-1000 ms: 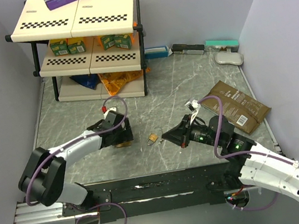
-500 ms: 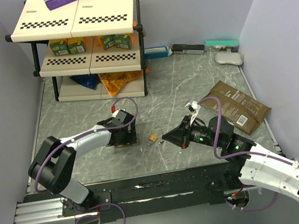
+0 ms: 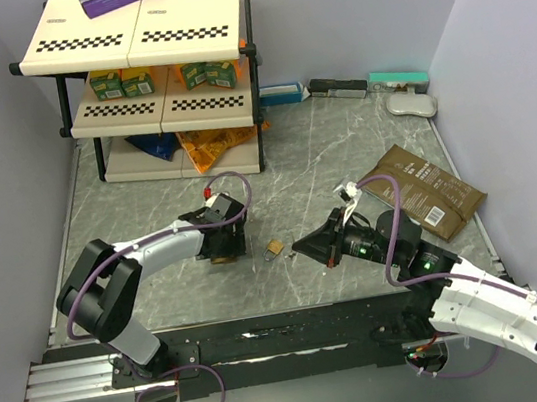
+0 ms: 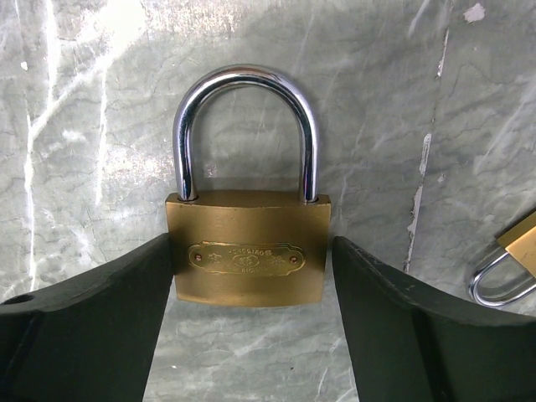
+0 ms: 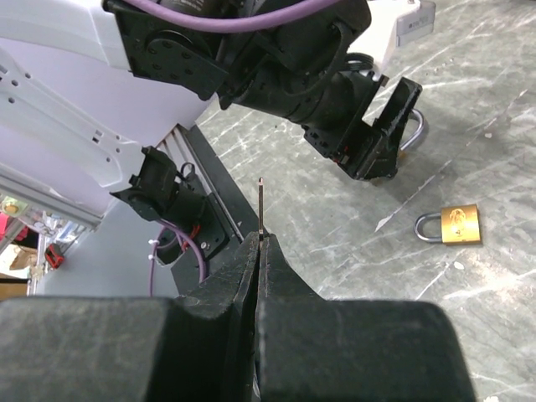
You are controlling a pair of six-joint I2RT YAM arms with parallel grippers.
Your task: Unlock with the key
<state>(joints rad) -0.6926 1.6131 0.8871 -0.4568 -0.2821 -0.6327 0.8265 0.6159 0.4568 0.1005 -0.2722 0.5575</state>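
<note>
Lying flat on the grey marbled table [image 3: 322, 152], the larger brass padlock [image 4: 247, 255] has its chrome shackle pointing away from the left wrist camera and its engraved face up. The left gripper [image 4: 251, 280] straddles the brass body with its jaws spread to about that body's width. The left finger [image 4: 126, 310] sits against the body's side edge, and the other finger [image 4: 394, 318] stands just beside the opposite edge; whether it actually touches cannot be told. The smaller brass padlock [image 3: 274, 248] lies just beside the left gripper, in the strip of bare table between the two grippers, touching neither. The right gripper [image 5: 260, 244] has its jaws pressed together on the key [image 5: 261, 205], whose thin dark blade juts straight out past the fingertips, in the air above the table. From above, the right gripper's tip points toward the smaller padlock and stops a little short of it. The shelf unit [image 3: 148, 37] stands near the left arm, on its far side, with open tabletop to its right reaching back to the boxes [image 3: 338, 87] along the rear wall. A brown packet [image 3: 429, 192] lies just beside the right arm's wrist, toward the right wall. The black rail [image 3: 268, 334] runs along the near edge, close behind both grippers.
</note>
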